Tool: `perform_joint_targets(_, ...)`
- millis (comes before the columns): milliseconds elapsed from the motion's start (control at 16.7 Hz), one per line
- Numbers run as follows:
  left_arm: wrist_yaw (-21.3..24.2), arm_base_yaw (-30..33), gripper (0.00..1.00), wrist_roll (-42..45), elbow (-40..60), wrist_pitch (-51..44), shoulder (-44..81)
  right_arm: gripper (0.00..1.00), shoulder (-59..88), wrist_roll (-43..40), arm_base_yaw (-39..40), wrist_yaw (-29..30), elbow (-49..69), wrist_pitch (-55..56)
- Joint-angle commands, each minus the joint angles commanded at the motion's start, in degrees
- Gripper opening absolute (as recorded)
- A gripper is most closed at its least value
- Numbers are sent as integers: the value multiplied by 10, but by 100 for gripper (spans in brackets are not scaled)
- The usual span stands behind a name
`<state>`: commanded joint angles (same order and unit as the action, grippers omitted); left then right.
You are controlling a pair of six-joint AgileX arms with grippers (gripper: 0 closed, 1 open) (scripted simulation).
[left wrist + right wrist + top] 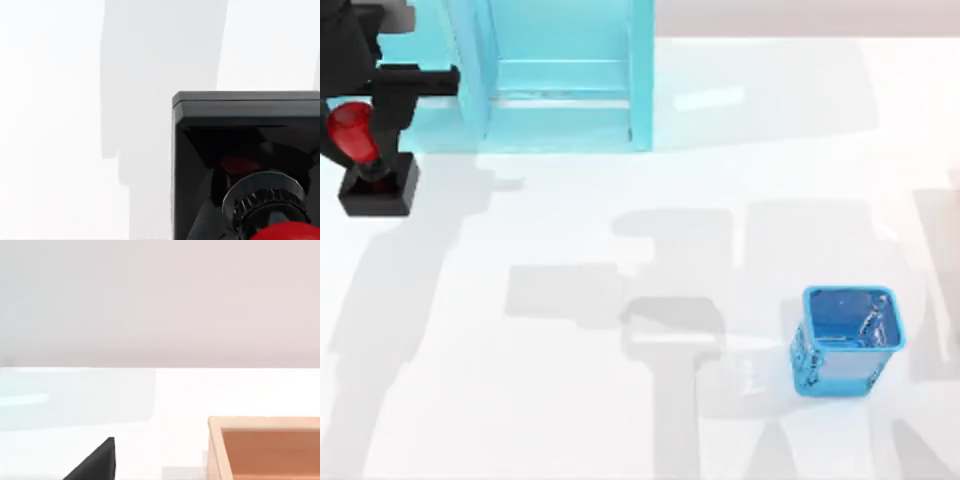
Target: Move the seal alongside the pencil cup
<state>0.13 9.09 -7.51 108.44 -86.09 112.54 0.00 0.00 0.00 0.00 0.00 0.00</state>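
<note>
Right wrist view alone catches a wooden box (pixel 265 447) on the table (pixel 175 405)

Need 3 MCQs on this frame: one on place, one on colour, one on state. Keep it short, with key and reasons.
1. Where is the seal in the top view?
A. far left, near the back
B. right, near the front
C. inside the pencil cup

2. What colour is the seal's knob?
A. green
B. red
C. yellow

3. How do the seal and the pencil cup stand to each other?
A. touching
B. seal stacked on the cup
C. far apart, on opposite sides of the table

Key: 1 A, the seal sits at the far left by the turquoise shelf unit. 2 B, the knob is glossy red above a black block. 3 C, the cup stands at the right front, with bare table between them.
</note>
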Motion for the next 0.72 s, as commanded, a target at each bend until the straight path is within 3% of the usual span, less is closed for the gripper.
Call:
perform_joint_targets(300,-1,81,0,-88,54,-4,47,100,0,0,0,0,0,0)
perform_joint_targets(720,2,309,0,-310,174,-12,166,100,0,0,0,0,0,0)
